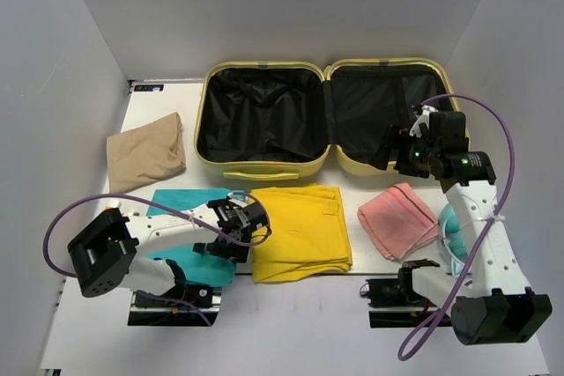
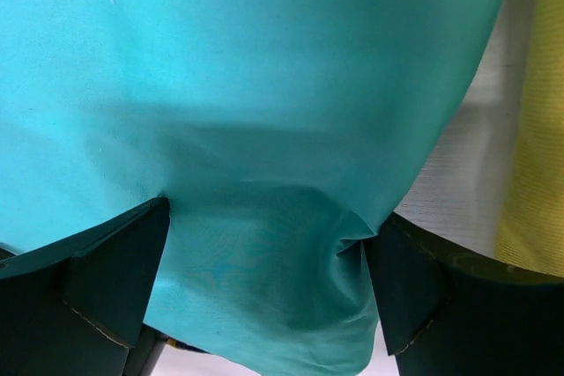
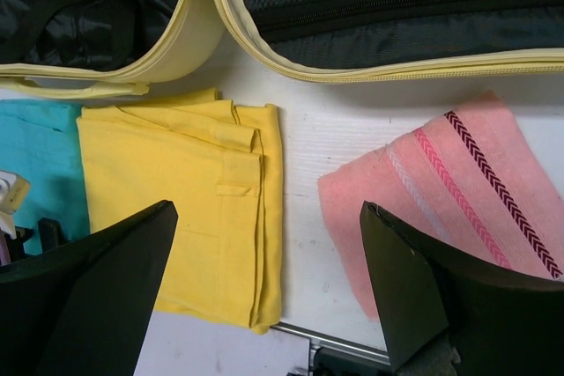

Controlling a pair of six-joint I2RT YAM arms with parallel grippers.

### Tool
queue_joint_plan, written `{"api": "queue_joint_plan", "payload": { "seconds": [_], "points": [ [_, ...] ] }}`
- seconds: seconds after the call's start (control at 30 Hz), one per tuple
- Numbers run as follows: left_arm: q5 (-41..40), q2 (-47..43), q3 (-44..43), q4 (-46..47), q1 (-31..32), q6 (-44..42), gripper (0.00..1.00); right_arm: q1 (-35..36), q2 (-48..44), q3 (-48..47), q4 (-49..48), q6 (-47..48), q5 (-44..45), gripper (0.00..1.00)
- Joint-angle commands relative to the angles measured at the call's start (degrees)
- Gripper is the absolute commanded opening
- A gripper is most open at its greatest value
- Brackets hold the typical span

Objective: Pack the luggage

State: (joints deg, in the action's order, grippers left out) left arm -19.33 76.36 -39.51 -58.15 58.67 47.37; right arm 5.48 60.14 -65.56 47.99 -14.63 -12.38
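Pale yellow luggage (image 1: 261,112) lying open at the far middle of the surface (image 1: 291,323) (black lining showing), yellow cloth (image 1: 300,231) lying just near of it, left end effector (image 2: 275,217) standing wide, straddling teal cloth (image 2: 264,85), right end effector (image 3: 266,217) hanging wide over the luggage's right half

One open yellow suitcase (image 1: 264,167). Four folded fabrics lie on the bench (image 1: 291,323): one tan cloth (image 1: 145,151), one teal cloth (image 1: 181,204), one yellow cloth (image 1: 300,231) and one pink striped towel (image 1: 398,219). One pale blue item (image 1: 448,239), partly hidden. Two robot arms: left arm (image 1: 163,228), right arm (image 1: 483,239).
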Motion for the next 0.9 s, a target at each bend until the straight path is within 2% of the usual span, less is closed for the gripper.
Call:
{"api": "queue_joint_plan", "payload": {
  "seconds": [0.0, 0.1, 0.33, 0.53, 0.77, 0.87],
  "points": [
    [-5.19, 2.39, 1.45, 3.74, -2.42, -1.57, 1.00, -0.20, -2.39, 1.31, -1.93, -0.66, -0.45, 0.90],
    [-3.01, 4.06, 0.40, 4.54, -2.25, -4.21, 1.00, -0.20, -3.62, 3.24, -2.90, -0.92, -0.80, 0.90],
    [-2.20, 1.52, -4.26, 5.32, 6.26, -9.75, 1.00, -0.29, -3.45, 3.86, -2.72, -1.10, -0.62, 0.90],
    [-2.28, 2.21, -5.85, 5.85, 6.10, -9.32, 1.00, -0.11, -3.10, 5.09, -2.72, -1.27, -1.77, 0.90],
    [-5.02, 10.56, -6.46, 3.04, 1.27, -2.82, 1.00, -0.11, -3.54, 7.28, -3.51, -1.45, -2.74, 0.90],
    [-5.10, 11.53, -4.80, 5.05, 0.21, -0.88, 0.92, -0.03, -3.54, 7.73, -3.34, -1.45, -2.74, 0.90]
  ]
}}
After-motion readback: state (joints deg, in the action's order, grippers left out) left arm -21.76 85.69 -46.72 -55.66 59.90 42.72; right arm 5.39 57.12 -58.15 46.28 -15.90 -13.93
